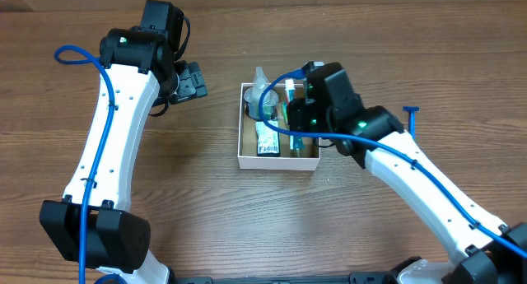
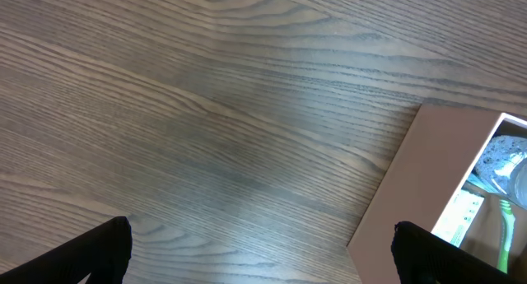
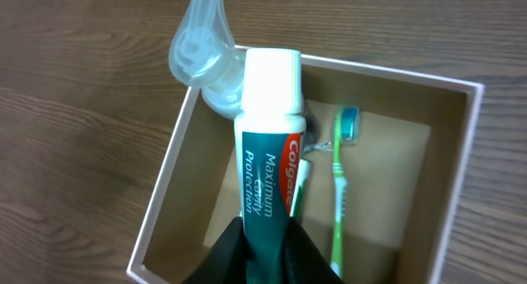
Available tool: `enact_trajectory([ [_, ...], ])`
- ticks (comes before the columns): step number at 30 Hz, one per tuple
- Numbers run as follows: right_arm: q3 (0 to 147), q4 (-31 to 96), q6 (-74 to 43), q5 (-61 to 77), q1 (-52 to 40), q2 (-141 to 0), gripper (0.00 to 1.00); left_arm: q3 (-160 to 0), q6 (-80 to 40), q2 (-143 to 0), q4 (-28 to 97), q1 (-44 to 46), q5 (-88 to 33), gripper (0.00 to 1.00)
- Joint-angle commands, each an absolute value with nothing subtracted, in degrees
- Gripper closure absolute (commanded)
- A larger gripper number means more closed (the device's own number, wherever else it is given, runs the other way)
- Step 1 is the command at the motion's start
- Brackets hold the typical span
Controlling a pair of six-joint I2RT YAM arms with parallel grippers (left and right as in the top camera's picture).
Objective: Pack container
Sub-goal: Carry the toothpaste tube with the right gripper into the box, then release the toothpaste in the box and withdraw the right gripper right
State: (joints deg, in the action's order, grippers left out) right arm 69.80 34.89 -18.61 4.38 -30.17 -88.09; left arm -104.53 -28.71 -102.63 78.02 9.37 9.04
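Note:
The container is a square box with white walls and a brown inside, at the table's middle. My right gripper hovers over it, shut on a teal Colgate toothpaste tube with a white cap, held just above the box's inside. A green toothbrush lies in the box. A clear plastic item leans over the box's far left corner. My left gripper is open and empty, left of the box; its wrist view shows the box's wall at the right.
A white and green packet lies along the box's left side. A small blue item sits on the wood table to the right of the box. Blue cables run along both arms.

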Motion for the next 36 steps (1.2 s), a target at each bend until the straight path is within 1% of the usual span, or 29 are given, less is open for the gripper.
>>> enact_trajectory([
  [1, 71.22, 33.41, -19.57, 1.98, -30.52, -90.63, 0.85, -105.58, -28.29, -101.36, 77.91, 9.34, 9.41, 0.0],
  [6, 71.2, 33.04, -19.53, -2.61, -30.52, -93.41, 0.83, -105.58, -28.27, -101.34, 77.91, 9.34, 9.41, 0.0],
  [13, 71.16, 33.26, -19.53, -2.92, -30.48, -94.8, 0.81, -105.58, -28.29, -101.36, 77.89, 9.34, 9.41, 0.0],
  [14, 71.16, 33.34, -19.53, -2.92, -30.48, -94.8, 0.78, -105.58, -28.29, -101.36, 77.91, 9.34, 9.41, 0.0],
  [15, 71.16, 33.67, -19.53, -2.92, -30.48, -94.8, 0.7, -105.58, -28.29, -101.36, 77.91, 9.34, 9.41, 0.0],
  [16, 71.16, 34.13, -19.53, -2.92, -30.48, -94.8, 0.65, -105.58, -28.29, -101.36, 77.91, 9.34, 9.41, 0.0],
  [19, 71.16, 35.51, -19.51, -2.92, -30.48, -94.8, 0.63, -105.58, -28.29, -101.36, 77.91, 9.34, 9.41, 0.0],
  [21, 71.16, 36.25, -19.44, -2.94, -30.48, -94.8, 0.58, -105.58, -28.29, -101.34, 77.91, 9.34, 9.41, 0.0],
  [25, 71.18, 37.19, -19.09, -2.94, -30.46, -94.37, 0.56, -105.58, -28.29, -101.36, 77.91, 9.34, 9.41, 0.0],
  [30, 71.24, 38.33, -19.11, -3.51, -30.02, -89.25, 0.55, -105.58, -28.29, -101.36, 77.91, 9.34, 9.41, 0.0],
  [34, 71.24, 43.09, -19.84, -9.87, -27.9, -83.53, 0.55, -105.58, -28.29, -101.36, 77.91, 9.34, 9.41, 0.0],
  [36, 71.24, 47.53, -21.1, -15.0, -24.84, -79.99, 0.55, -105.58, -28.29, -101.36, 77.91, 9.34, 9.41, 0.0],
])
